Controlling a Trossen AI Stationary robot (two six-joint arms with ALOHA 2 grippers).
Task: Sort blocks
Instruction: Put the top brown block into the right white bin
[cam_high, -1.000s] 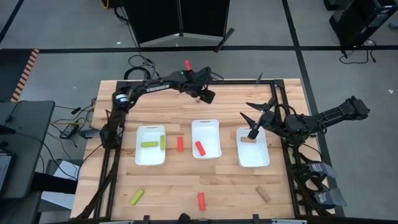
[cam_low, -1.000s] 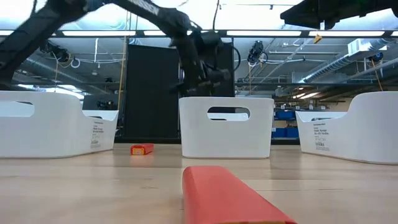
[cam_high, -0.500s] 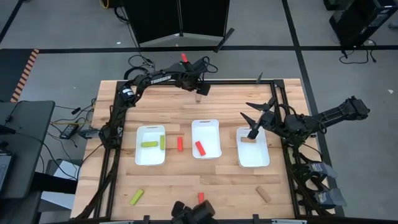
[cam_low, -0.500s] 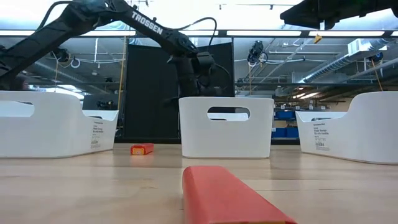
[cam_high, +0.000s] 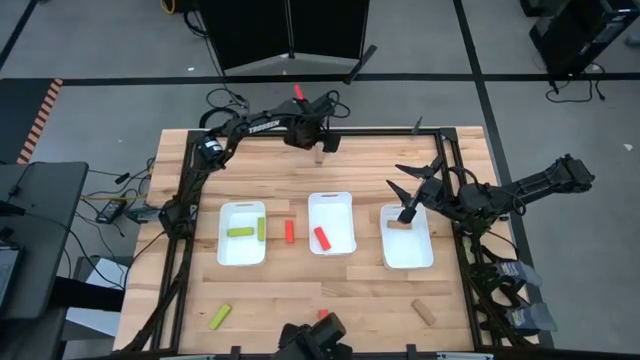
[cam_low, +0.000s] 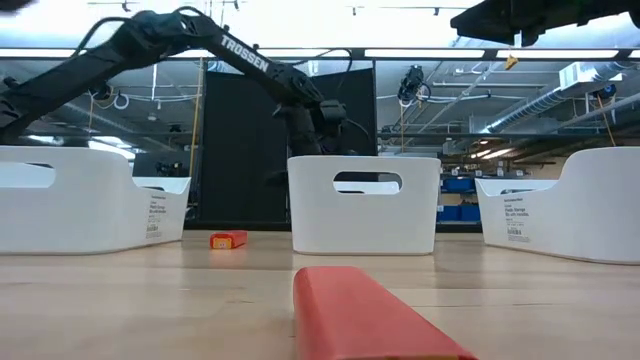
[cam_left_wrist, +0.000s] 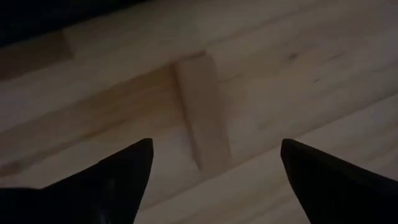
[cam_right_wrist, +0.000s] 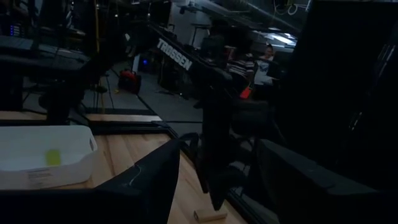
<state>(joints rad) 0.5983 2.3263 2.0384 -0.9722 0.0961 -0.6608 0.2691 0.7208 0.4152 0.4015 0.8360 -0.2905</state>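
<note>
My left gripper (cam_high: 322, 143) hovers open at the table's far edge. In the left wrist view its fingers stand on either side of a plain wood block (cam_left_wrist: 202, 118) that lies flat on the table, without touching it (cam_high: 319, 155). My right gripper (cam_high: 408, 212) waits open over the right tray (cam_high: 420, 255), beside the brown block (cam_high: 396, 224) lying in it. The left tray (cam_high: 228, 250) holds two yellow-green blocks (cam_high: 240, 232). The middle tray (cam_high: 335, 205) holds a red block (cam_high: 322, 237).
Loose blocks lie on the table: red (cam_high: 290, 231) between the left and middle trays, yellow-green (cam_high: 220, 316), red (cam_high: 323, 316) and brown (cam_high: 425, 312) toward the near edge. A dark object (cam_high: 310, 338) sits at the near edge. A black cabinet (cam_high: 290, 30) stands beyond the far edge.
My left gripper has moved toward the table's far edge and now stands over the wood block there. A dark object has come into view at the near edge. My right arm has kept still.
</note>
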